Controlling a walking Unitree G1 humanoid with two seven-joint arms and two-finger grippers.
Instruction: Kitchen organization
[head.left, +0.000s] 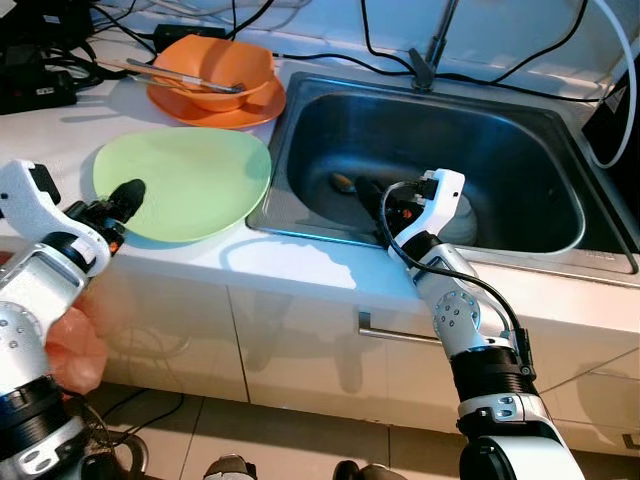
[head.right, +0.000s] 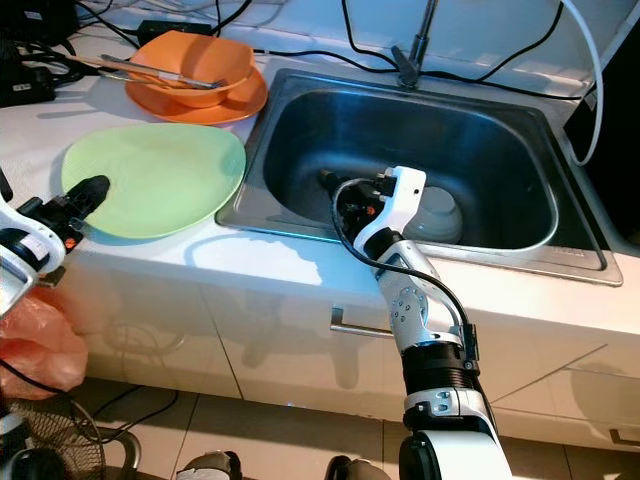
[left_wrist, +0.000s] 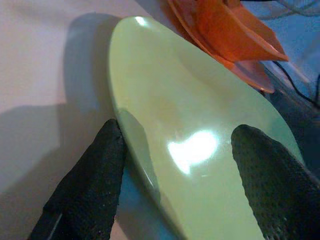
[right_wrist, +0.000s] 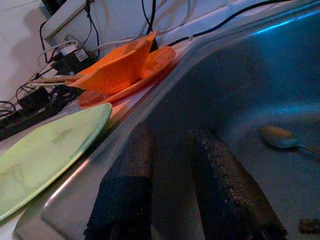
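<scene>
Far left, the left gripper (head.left: 120, 205) sits at the near-left rim of the round pale green plate (head.left: 190, 180), and the left wrist view shows its two black fingers (left_wrist: 95, 175) spread apart, one on either side of the plate's edge, released and not closed on it. The plate lies flat on the white surface (head.left: 60, 130), close to the front edge, just beside the sink's left wall. Below that arm, something soft and pinkish-orange (head.left: 75, 350) hangs in front of the white cabinet front (head.left: 300, 340); it is too blurred to say what it is.

Behind the green plate, an orange bowl (head.left: 215, 70) stands on an orange plate (head.left: 225, 110), with utensils (head.left: 185, 78) resting across the bowl's rim. Black cables (head.left: 60, 60) tangle at the back left corner of the surface.

Moving right, the stainless steel sink basin (head.left: 520, 150) opens up, tap base (head.left: 425, 70) at its back rim. The right gripper (head.left: 375, 195) reaches down into the basin near its front wall; the right wrist view shows its fingers (right_wrist: 225, 190) slightly parted with nothing between them. A metal spoon (right_wrist: 282, 140) lies on the sink floor just beyond the fingertips. Beside the right wrist, a whitish rounded dish (head.right: 435, 215) rests on the basin floor.
</scene>
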